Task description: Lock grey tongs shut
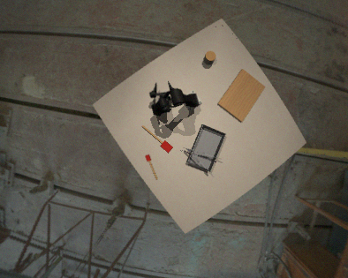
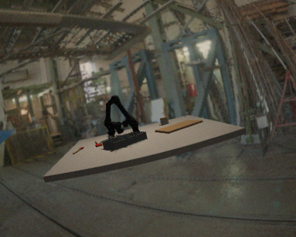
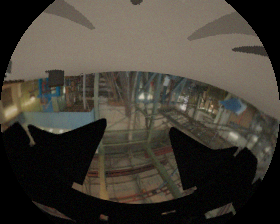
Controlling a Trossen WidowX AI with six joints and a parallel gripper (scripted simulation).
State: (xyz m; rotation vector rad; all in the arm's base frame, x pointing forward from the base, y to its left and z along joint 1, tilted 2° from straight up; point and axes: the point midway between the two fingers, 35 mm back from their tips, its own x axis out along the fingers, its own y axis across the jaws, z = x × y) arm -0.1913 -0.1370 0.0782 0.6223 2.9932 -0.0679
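The grey tongs lie open in a narrow V across the near end of the dark roasting tin, with their arms reaching past its walls. Which end is the hinge is too small to tell. The wooden board lies flat on the table, away from the tin, with nothing on it. My gripper is open and empty, with a wide gap between its fingers. It is held above the table, well apart from the tongs and pointing away from the tin.
A cylinder with an orange top stands beyond the board. A wooden-handled tool with a red square head lies beside the tin. A smaller red-headed tool lies near the table's edge.
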